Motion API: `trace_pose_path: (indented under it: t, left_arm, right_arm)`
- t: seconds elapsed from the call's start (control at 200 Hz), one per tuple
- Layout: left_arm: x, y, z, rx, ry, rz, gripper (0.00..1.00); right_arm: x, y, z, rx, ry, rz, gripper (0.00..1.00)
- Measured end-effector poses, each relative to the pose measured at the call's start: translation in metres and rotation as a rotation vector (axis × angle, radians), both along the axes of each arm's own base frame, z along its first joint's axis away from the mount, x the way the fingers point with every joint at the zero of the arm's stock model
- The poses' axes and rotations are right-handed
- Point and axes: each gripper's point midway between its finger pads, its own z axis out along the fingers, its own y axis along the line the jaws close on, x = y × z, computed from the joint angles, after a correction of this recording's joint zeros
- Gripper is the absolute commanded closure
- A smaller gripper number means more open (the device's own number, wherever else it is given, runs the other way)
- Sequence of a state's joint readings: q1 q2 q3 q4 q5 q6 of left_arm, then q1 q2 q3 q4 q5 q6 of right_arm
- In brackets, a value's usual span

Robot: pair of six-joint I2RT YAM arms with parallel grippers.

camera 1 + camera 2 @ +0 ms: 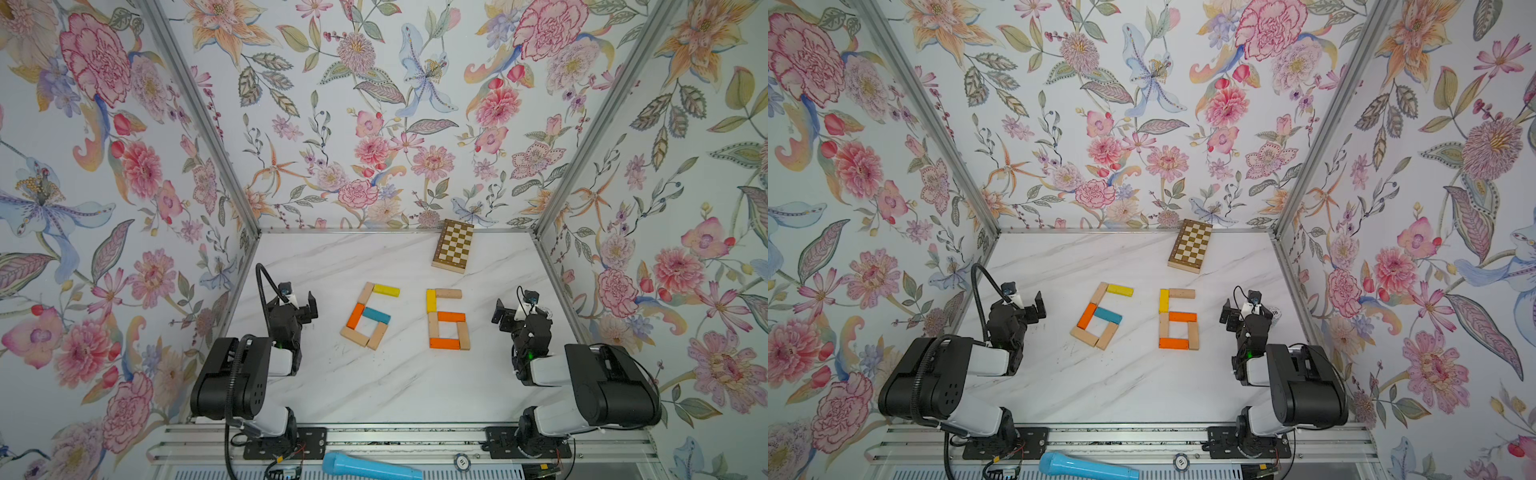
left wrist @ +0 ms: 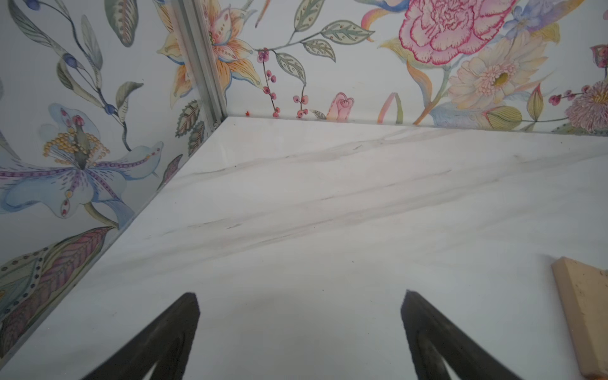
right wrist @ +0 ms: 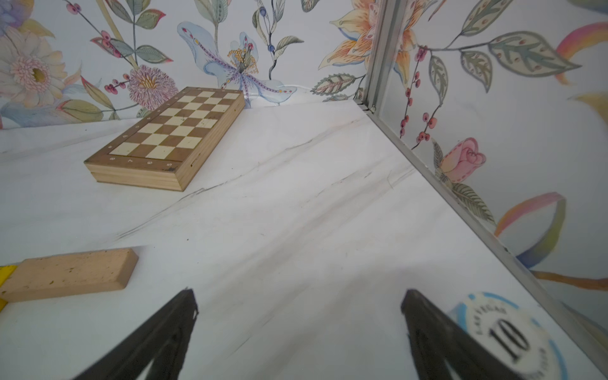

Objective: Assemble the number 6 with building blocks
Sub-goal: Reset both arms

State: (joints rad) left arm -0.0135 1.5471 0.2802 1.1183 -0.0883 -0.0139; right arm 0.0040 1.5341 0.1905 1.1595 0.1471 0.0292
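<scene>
Two figures of the number 6 made of building blocks lie mid-table in both top views. The left one (image 1: 365,316) (image 1: 1098,318) leans a little and has a teal block (image 1: 376,315). The right one (image 1: 448,319) (image 1: 1178,320) is upright with orange bars. My left gripper (image 1: 300,305) (image 2: 299,296) stands open left of the figures, over bare marble. A beige block (image 2: 582,312) shows at that wrist view's edge. My right gripper (image 1: 517,309) (image 3: 297,294) stands open right of them, holding nothing. A beige block (image 3: 69,274) lies off to its side.
A chequered board (image 1: 453,251) (image 3: 171,138) lies at the back wall. A poker chip (image 3: 506,332) rests by the right gripper near the right wall. A light-blue microphone (image 1: 370,467) and another chip (image 1: 460,461) sit on the front rail.
</scene>
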Motion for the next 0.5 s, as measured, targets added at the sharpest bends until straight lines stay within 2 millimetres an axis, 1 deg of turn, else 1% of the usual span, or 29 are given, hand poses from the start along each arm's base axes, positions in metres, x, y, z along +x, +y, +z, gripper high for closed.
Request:
trace_pose_path:
  t: [0.035,0.085,0.205,0.285,0.335,0.5]
  left_arm:
    - [0.000,0.002,0.003,0.002,-0.013,0.011,0.01]
    - [0.000,0.004,0.006,0.006,-0.028,0.025,0.01]
    - [0.000,0.008,0.013,0.017,-0.052,0.047,0.01]
    - [0.000,0.009,0.015,0.020,-0.060,0.050,0.01]
    - [0.000,0.009,0.015,0.020,-0.061,0.052,0.01]
    - [0.000,0.009,0.015,0.025,-0.059,0.051,0.01]
  right_arm:
    - [0.000,0.000,-0.006,0.000,0.016,0.002,0.01]
    - [0.000,0.000,-0.006,0.000,0.018,0.000,0.01]
    - [0.012,-0.006,0.007,0.005,-0.018,-0.017,0.01]
    - [0.023,-0.019,0.018,0.031,-0.042,-0.050,0.01]
    - [0.025,-0.026,0.023,0.037,-0.057,-0.074,0.01]
    - [0.025,-0.028,0.019,0.052,-0.040,-0.082,0.01]
